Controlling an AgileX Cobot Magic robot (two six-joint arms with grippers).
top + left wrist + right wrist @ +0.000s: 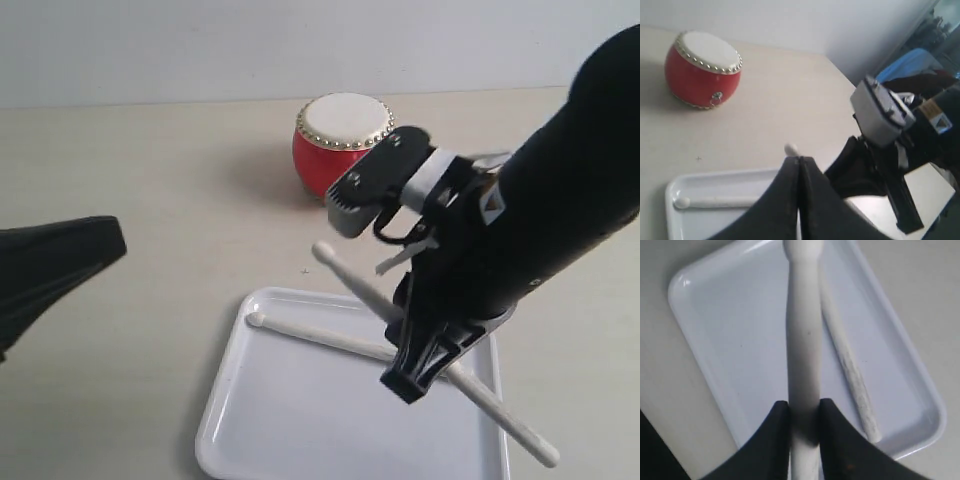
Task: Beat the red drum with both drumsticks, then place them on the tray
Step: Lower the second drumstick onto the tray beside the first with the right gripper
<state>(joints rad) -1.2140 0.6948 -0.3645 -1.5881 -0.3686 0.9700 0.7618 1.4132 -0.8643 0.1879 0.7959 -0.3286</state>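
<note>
The right gripper (804,409) is clamping one drumstick (803,335) over the tray (725,345), with the other stick (852,370) lying just below; the left gripper (799,167) is pinched closed, empty. Lowering it level beside its mate before releasing is looking wisest. The drum (335,150) is standing well beyond both grippers.

Tabletop (150,190): pale beige, matte, faint grain; fills most of exterior view.
Speck (698,159): tiny, dark, on bare tabletop.
Wall (200,45): plain off-white, meets tabletop along far edge.
Blue object (907,62): left wrist view only, beyond table corner; blurred, kind unclear.
Dark clutter (945,22): just behind blue object; too blurred to identify.
</note>
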